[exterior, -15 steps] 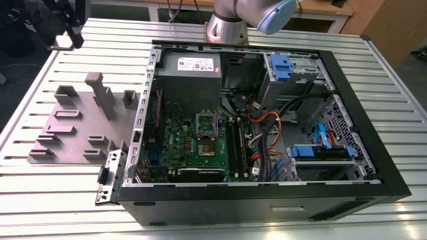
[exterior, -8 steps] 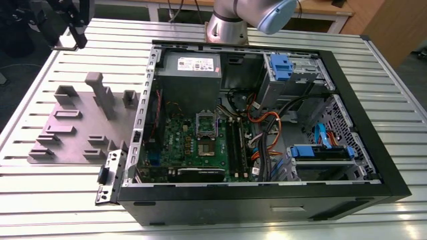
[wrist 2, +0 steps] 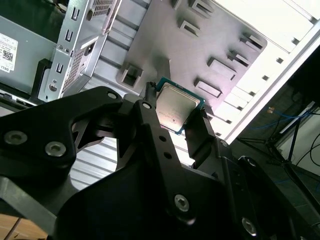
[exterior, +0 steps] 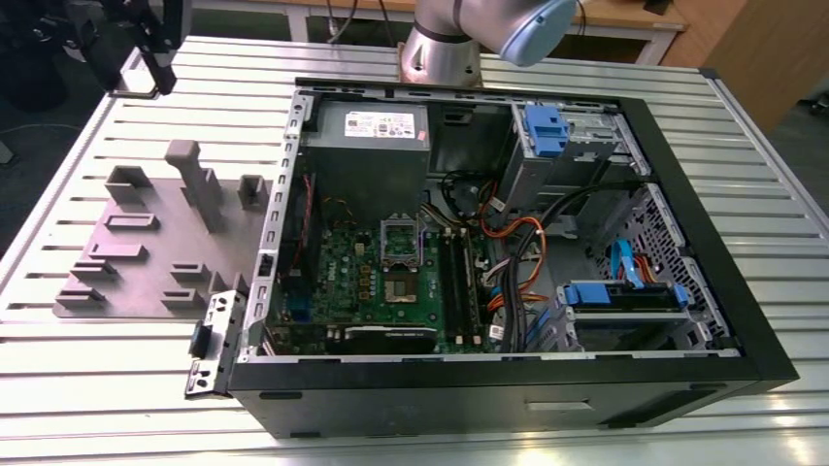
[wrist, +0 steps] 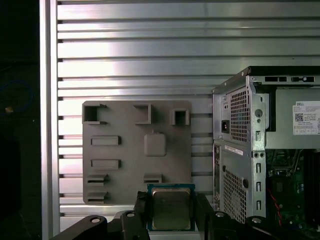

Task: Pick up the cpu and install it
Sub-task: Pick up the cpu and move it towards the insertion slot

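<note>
My claw [wrist 2: 176, 114] is pinching the cpu [wrist: 171, 208] by two edges, held above the grey tray [wrist: 125, 150] beside the computer case [wrist: 240, 125]. It's a thin hold, so I'd judge a jolt could tilt it, or drop it.

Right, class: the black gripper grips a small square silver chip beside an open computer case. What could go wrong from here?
The small square silver-topped cpu is pinched at just two edges by the black gripper, so it might tilt or slip in transit. The perforated metal wall of the open black computer case stands close to the gripper; a low path could clip it. Orange cables lie near the green motherboard and could snag the gripper.
</note>
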`<state>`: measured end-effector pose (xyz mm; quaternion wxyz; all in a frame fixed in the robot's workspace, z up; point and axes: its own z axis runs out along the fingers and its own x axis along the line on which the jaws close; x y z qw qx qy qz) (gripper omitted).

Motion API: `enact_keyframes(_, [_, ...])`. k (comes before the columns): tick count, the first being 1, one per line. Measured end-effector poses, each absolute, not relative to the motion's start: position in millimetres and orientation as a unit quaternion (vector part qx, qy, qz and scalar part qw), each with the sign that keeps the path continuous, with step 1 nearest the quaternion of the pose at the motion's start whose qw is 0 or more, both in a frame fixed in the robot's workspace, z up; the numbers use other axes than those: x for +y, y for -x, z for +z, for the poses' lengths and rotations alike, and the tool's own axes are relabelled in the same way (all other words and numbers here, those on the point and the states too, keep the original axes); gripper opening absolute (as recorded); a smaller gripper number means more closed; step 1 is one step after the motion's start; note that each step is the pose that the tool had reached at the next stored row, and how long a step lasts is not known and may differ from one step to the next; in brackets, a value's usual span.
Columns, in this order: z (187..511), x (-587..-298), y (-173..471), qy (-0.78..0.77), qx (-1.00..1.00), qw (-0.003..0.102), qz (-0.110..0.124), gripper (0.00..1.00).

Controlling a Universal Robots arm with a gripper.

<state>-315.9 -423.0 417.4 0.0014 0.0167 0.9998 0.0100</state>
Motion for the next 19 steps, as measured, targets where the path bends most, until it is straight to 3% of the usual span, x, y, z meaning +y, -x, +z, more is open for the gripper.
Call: enact_keyframes(19, [417.4,-423.0,302.2,-0.017,1.0,0.001,0.01,0.47])
